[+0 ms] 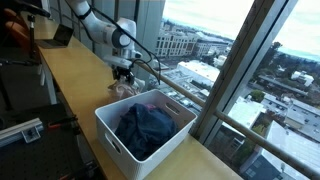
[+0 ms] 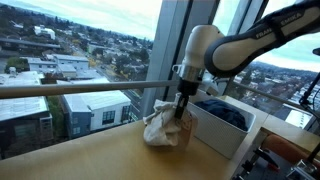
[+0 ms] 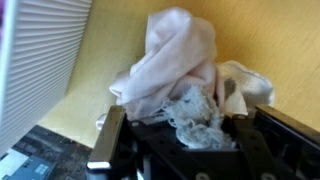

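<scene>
A long wooden counter (image 1: 70, 75) runs beside tall windows. At lower centre, a white bin (image 1: 112, 140) holds dark clothing (image 1: 145, 128). Just beside it, mid-frame, the gripper (image 2: 181, 118) pinches a crumpled pale cloth (image 2: 158, 131), jaws closed on its bunched top for a firm hold.

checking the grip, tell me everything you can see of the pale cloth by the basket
The pale cloth is a crumpled, soft-looking fabric, whitish pink, with a frayed grey patch in the wrist view. It lies heaped on the wooden table, beside the white basket. The claw is shut on its top folds.
</scene>
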`<state>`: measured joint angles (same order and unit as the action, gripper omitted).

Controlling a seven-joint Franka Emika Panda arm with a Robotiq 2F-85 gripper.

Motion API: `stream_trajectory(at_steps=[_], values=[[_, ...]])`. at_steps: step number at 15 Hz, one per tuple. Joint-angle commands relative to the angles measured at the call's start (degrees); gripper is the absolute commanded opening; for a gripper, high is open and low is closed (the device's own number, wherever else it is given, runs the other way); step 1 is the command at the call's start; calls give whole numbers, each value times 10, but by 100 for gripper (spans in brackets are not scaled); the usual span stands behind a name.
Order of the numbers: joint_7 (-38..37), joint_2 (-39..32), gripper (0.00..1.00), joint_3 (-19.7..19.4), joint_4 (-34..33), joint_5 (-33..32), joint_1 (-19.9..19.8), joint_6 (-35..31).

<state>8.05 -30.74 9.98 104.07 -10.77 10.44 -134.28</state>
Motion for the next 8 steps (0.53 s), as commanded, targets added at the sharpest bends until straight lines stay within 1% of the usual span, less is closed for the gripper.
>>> stream_trajectory(at_steps=[1, 5, 8], values=[[20, 81, 0, -15, 9, 26, -36, 19], [26, 151, 0, -41, -1, 43, -80, 20], [53, 211, 0, -63, 9, 66, -116, 39]])
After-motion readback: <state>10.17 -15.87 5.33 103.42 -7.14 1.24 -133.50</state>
